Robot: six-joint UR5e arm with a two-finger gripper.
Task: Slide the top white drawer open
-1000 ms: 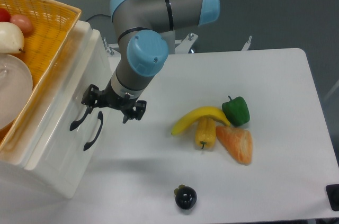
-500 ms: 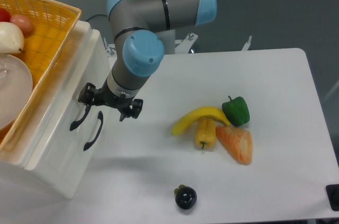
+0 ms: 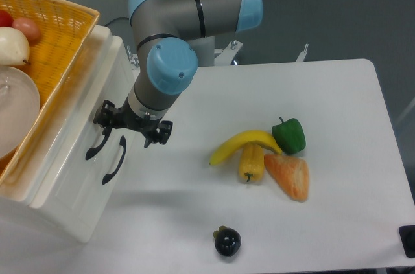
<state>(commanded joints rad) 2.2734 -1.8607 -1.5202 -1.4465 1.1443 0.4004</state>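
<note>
**Gripper positioned at the handle of the top drawer**

The scene was a white table (image 3: 337, 177) against a grey wall, viewed from above by a fixed camera. A white two-drawer cabinet (image 3: 45, 212) stood at the table's left edge, tilted in the view so that its front faced right and slightly down. A yellow wicker basket (image 3: 58, 34) rested on its top, holding a white plate (image 3: 14, 109) and some produce.

The top white drawer (image 3: 78, 118) occupied the upper part of the cabinet front. Two curved black handles showed on that front: the handle of the top drawer (image 3: 97, 144), nearer the basket, and the lower handle (image 3: 114, 160) just beside it. Both ran lengthwise roughly parallel to the cabinet's front edge. The drawer appeared shut or nearly so; no gap could be confirmed.

The gripper (image 3: 130, 130) hung directly in front of the cabinet face. Its left finger overlapped the upper end of the top drawer's handle, while the right finger stood clear over the table. The jaws were spread wide and held nothing. Whether the left finger touched the handle, or had hooked behind it, could not be determined from this view.

In judgement, the coming move turned on this relation: the handle lay at the gripper's cabinet-side finger, and the drawer would travel rightward, away from the cabinet, toward the table's centre.

A banana (image 3: 243, 141), a yellow pepper (image 3: 251, 164), a green pepper (image 3: 289, 135) and an orange piece (image 3: 288, 177) lay clustered mid-table, well apart from the cabinet. A dark round fruit (image 3: 227, 241) sat near the front edge.
</note>
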